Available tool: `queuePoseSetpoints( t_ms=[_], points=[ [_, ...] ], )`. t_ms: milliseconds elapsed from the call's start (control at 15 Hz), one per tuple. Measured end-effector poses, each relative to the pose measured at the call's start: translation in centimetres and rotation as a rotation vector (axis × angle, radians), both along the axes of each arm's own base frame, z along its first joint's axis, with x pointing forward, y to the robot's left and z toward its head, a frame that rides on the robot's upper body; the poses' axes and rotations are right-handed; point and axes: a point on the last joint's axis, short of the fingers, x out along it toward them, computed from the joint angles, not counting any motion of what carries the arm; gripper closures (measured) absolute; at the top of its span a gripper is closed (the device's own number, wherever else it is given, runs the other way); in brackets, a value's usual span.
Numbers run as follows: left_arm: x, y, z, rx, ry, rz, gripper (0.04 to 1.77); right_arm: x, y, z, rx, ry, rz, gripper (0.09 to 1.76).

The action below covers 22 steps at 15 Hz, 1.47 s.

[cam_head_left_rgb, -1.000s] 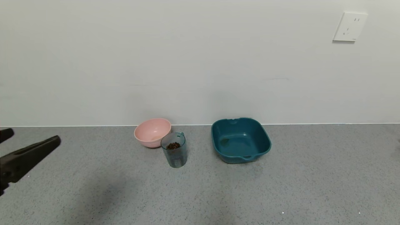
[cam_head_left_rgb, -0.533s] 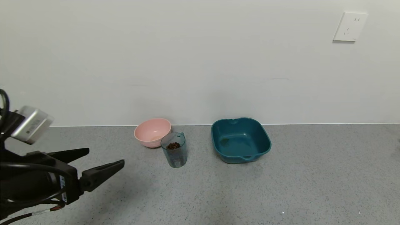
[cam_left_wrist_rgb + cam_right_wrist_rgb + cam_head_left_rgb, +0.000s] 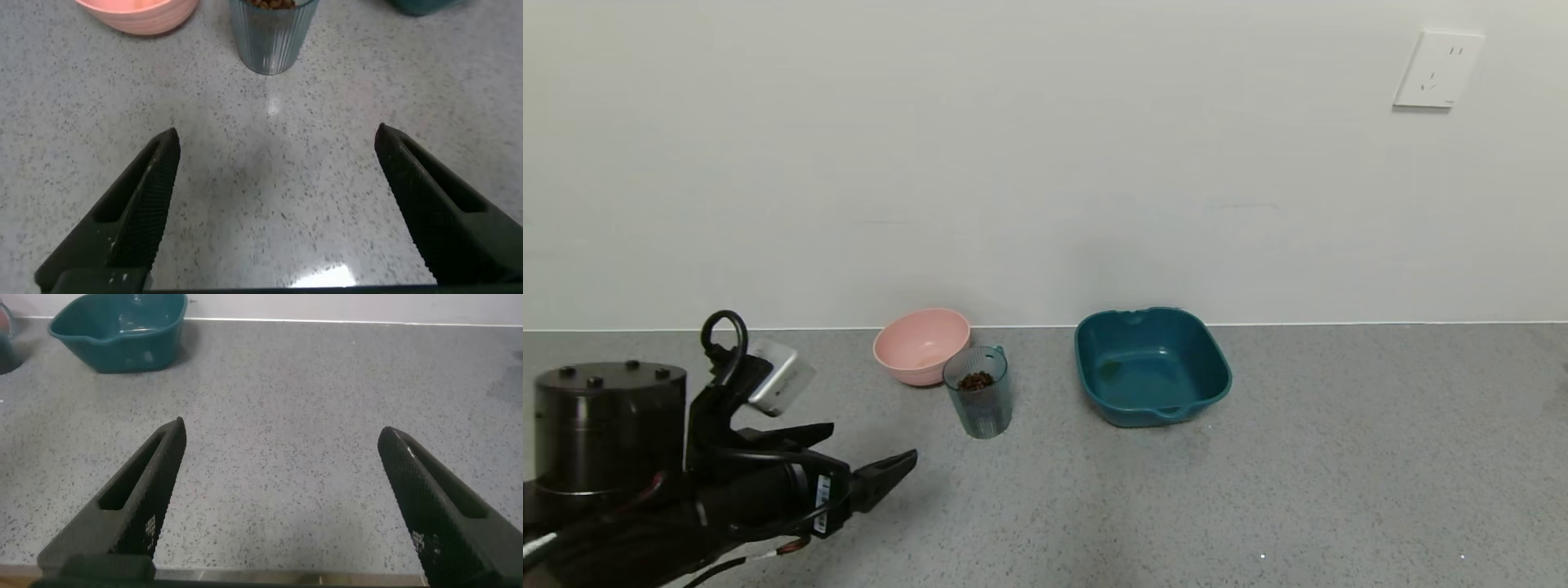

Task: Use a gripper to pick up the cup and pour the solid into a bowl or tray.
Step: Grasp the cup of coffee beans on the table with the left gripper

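The left gripper (image 3: 870, 457) hangs low over the grey counter (image 3: 1258, 490) with its jaws spread wide and nothing between them, and the cup (image 3: 978, 392) holding the brown solid (image 3: 974, 380) stands upright ahead of its fingertips, apart from them, just beside the pink bowl (image 3: 921, 345), while the right gripper (image 3: 278, 498) also gapes wide, well away from the teal tray (image 3: 1150, 365).

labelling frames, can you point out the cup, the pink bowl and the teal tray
cup (image 3: 980, 404), head view, ribbed side wall.
pink bowl (image 3: 907, 347), head view, inner wall.
teal tray (image 3: 1156, 412), head view, front rim.
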Motion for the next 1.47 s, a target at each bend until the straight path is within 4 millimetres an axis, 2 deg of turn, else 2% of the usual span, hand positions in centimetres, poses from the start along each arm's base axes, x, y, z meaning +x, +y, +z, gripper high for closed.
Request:
queuePoseSetpoints(
  t_ms=[400,733,1267,1467],
  points=[
    [2.9,-2.5,-5.6,-0.022,0.079,0.033,0.09,0.0,0.0,0.0,0.000,0.000,0.000,0.14],
    [4.9,-5.4,-8.3,-0.039,0.013,0.095,0.09,0.0,0.0,0.0,0.000,0.000,0.000,0.14],
    [8.1,-7.1,-12.4,-0.068,-0.124,0.175,0.09,0.0,0.0,0.0,0.000,0.000,0.000,0.14],
    [9.1,-7.6,-13.1,-0.100,-0.170,0.196,0.09,0.0,0.0,0.0,0.001,0.000,0.000,0.14]
  ],
)
